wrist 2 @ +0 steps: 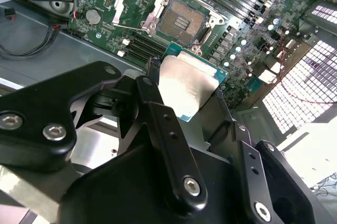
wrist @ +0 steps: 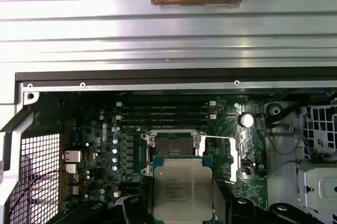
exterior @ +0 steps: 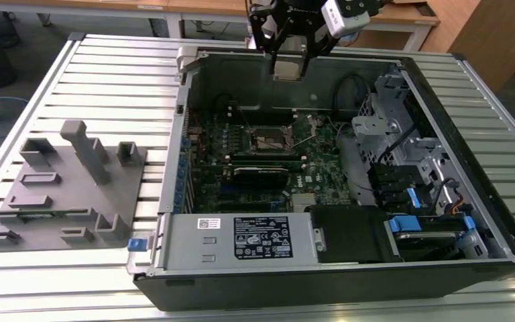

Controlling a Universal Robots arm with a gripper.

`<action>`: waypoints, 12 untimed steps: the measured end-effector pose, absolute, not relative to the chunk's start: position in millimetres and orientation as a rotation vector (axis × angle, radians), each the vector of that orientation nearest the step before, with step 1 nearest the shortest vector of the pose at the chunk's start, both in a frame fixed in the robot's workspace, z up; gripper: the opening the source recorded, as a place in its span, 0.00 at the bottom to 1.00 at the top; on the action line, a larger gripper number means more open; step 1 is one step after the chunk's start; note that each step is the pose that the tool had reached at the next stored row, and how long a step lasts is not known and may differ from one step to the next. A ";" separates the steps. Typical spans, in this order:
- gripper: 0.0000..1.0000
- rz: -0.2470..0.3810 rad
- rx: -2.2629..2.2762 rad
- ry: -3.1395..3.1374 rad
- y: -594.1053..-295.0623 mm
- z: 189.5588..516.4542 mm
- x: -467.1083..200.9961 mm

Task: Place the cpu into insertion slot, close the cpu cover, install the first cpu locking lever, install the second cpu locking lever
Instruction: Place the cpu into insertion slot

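Note:
My gripper point(exterior: 289, 66) hangs over the far wall of the open computer case point(exterior: 175, 134), shut on the cpu point(exterior: 286, 69). In both wrist views the cpu point(wrist 2: 187, 84) point(wrist: 181, 187) is a silver-tan square chip on a green-edged base, pinched at two opposite edges by the black fingers point(wrist 2: 152, 89). The insertion slot point(wrist 2: 181, 21) point(wrist: 172, 147) point(exterior: 271, 139) lies bare on the motherboard, well below the chip. In the second wrist view the cpu cover point(wrist 2: 131, 5), a silvery frame, is swung open beside the slot.
The case stands on a slatted aluminium table point(exterior: 105, 74). Memory slots point(wrist: 163, 112) run beside the socket. A power supply point(exterior: 239, 238) and a drive cage with blue tabs point(exterior: 418, 221) fill the near end. A grey fixture block point(exterior: 70, 188) sits at the exterior view's left.

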State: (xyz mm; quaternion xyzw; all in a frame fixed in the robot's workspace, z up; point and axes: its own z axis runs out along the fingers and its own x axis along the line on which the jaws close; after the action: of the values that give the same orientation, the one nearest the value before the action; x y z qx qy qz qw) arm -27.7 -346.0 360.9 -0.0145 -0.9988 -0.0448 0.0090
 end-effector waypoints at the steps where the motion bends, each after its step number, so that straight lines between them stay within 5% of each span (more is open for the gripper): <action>1: 0.54 -0.140 -0.045 -3.120 -346.0 360.8 -27.7; 12: 0.54 -0.141 -0.045 -3.120 -346.0 358.8 -27.7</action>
State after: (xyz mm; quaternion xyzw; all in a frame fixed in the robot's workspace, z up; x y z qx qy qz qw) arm -27.7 -346.0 358.8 -0.0144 -0.9988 -0.0450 0.0090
